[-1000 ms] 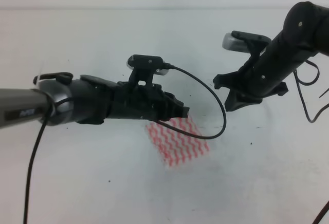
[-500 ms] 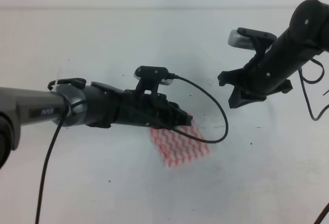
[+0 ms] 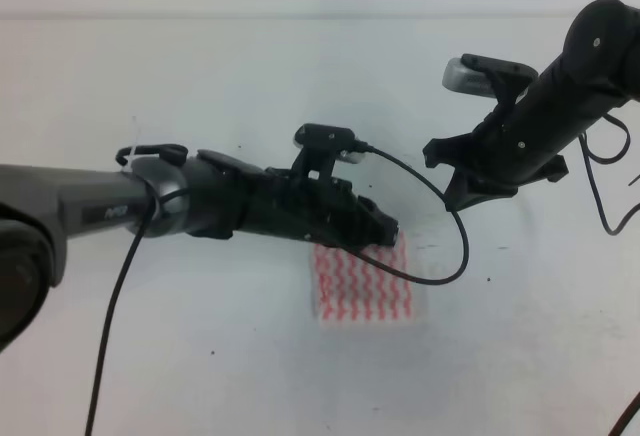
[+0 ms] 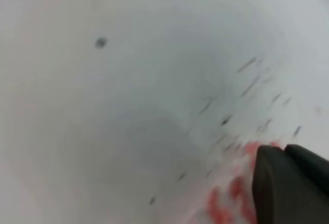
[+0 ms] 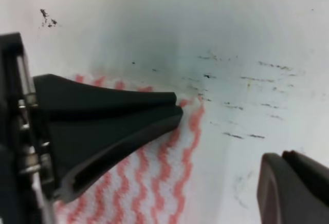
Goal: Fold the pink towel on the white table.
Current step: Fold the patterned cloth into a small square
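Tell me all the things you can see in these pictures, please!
pink towel: one, white with pink-red wavy stripes, flat on the table near the middle, its top edge hidden under the left arm's tip.
white table: one, plain white with small dark specks, under everything.
left gripper: one, black, over the towel's top edge; the right wrist view shows its jaws together over the cloth, but a grip cannot be confirmed.
right gripper: one, black, raised up and to the right of the towel, touching nothing; how its jaws stand cannot be told.
cables: black, looping off both arms.
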You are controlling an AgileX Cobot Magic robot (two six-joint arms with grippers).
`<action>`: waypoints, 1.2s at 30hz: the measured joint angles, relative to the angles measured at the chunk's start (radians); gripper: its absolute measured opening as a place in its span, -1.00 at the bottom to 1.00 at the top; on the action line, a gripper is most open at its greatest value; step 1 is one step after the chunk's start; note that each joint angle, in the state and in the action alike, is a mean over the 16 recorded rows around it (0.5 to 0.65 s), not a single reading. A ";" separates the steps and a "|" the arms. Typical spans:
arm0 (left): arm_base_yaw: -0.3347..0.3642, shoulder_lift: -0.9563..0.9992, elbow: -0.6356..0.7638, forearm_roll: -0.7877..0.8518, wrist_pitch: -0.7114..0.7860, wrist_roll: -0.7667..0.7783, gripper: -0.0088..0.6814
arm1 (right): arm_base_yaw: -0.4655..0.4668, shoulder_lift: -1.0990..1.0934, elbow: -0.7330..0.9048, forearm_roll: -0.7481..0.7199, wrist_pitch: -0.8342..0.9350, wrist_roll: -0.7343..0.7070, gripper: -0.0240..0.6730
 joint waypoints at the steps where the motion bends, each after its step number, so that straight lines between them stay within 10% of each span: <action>1: -0.001 -0.006 -0.004 0.010 0.000 -0.006 -0.98 | 0.000 -0.001 0.000 0.001 0.000 0.000 -0.98; 14: -0.002 -0.241 0.080 0.148 -0.130 -0.098 -0.98 | 0.000 -0.115 0.012 0.000 -0.013 0.001 -0.98; 36: -0.002 -1.221 0.743 0.071 -0.569 -0.124 -0.98 | 0.000 -0.896 0.489 -0.037 -0.229 0.024 -0.98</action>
